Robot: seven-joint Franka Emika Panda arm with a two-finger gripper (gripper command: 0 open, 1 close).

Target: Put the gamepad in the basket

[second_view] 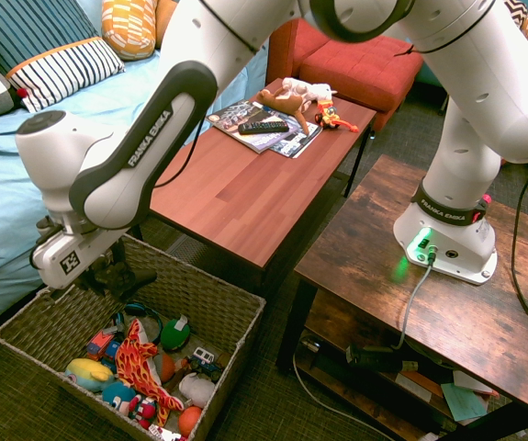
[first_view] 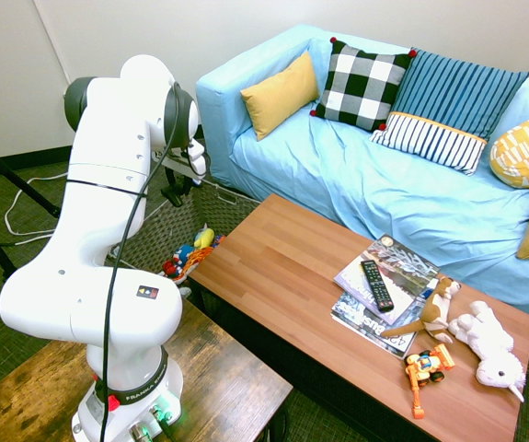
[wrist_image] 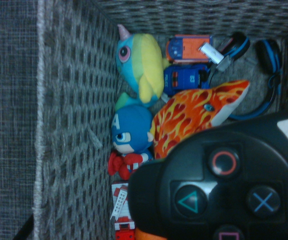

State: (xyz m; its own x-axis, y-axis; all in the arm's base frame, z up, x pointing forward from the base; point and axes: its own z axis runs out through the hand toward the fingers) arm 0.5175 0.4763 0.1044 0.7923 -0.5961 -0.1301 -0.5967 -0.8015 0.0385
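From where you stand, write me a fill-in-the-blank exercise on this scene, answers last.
The black plastic game controller hangs above the large grey-brown ____ basket.
Its triangle button is ____.
The long black remote lies on ____.
The blue-haired soft toy bears the letter ____ on its forehead.

Missing words: woven; green; magazines; A

The remote [first_view: 377,285] lies on magazines [first_view: 400,264] on the coffee table [first_view: 273,267], with a brown plush [first_view: 440,308], a white plush [first_view: 492,348] and an orange toy digger [first_view: 427,366] near them. Cushions [first_view: 362,85] line the blue sofa [first_view: 338,175].
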